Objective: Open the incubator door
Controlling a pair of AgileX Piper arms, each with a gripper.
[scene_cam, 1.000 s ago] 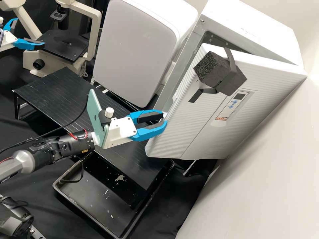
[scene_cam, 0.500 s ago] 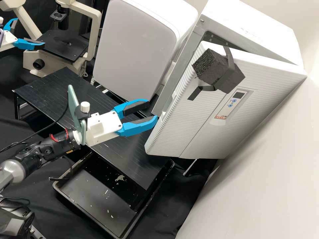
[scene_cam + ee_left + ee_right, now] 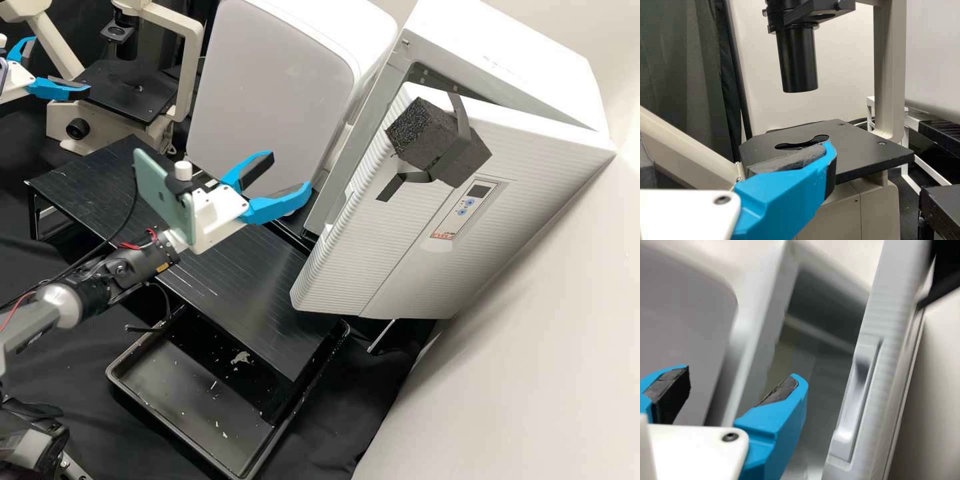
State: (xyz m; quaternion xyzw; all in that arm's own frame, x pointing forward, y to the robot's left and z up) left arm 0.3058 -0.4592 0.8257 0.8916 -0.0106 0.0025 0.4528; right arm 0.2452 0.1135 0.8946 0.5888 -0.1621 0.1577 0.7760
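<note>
The incubator door stands ajar from the white incubator, a dark foam block strapped to it. My right gripper is open, a little apart from the door's free edge in the high view. In the right wrist view the right gripper has nothing between its fingers, with the incubator's shelf interior and the door's recessed handle beyond. My left gripper is open by the microscope; in the left wrist view the left gripper is before the stage.
A large white-grey appliance stands between microscope and incubator. Below it is a black slatted platform, with a black tray holding small white scraps in front. A wall rises along the right.
My right gripper has come off the door's edge and moved left and up in the high view, its fingers spreading wider. The door has shifted slightly. The left gripper has kept still.
</note>
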